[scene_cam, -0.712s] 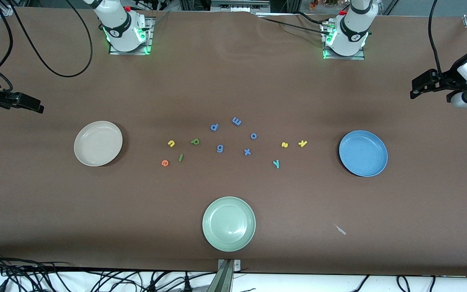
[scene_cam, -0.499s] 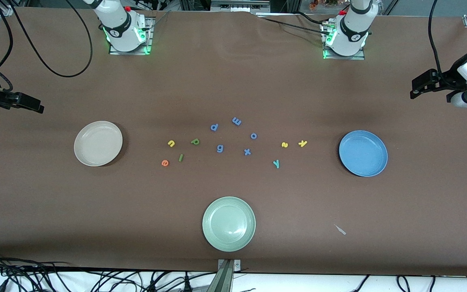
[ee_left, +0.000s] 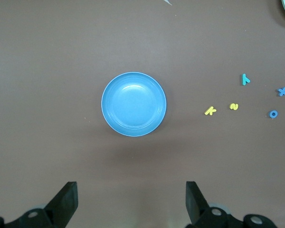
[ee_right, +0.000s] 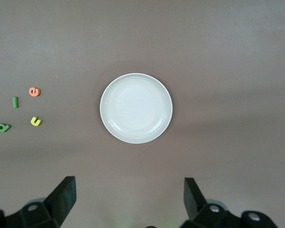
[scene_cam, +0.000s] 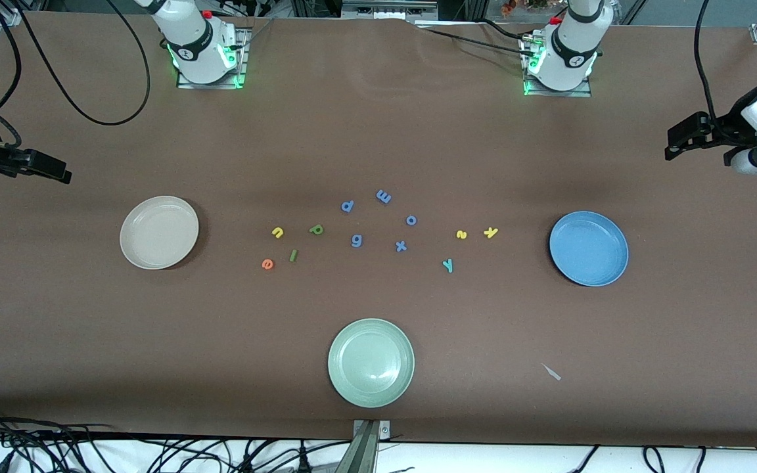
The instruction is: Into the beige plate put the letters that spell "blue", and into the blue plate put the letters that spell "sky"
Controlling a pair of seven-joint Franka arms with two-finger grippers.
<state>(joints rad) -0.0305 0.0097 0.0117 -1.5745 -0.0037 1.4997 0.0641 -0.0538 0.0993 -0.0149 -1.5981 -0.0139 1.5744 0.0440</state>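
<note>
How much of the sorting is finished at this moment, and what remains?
Nothing looks done yet. The beige plate and the blue plate hold no letters. Nothing is in hand: the left tool and the right tool are open, each waiting high at its own end of the table. Left: the green b, dark green l, yellow u, orange e, then the yellow s, yellow k, teal y.

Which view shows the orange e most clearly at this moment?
The right wrist view: the orange e shows largest there, beside the dark green l, with its shape readable. The front view shows it small, on the table beside that l. The left wrist view does not show it.
</note>
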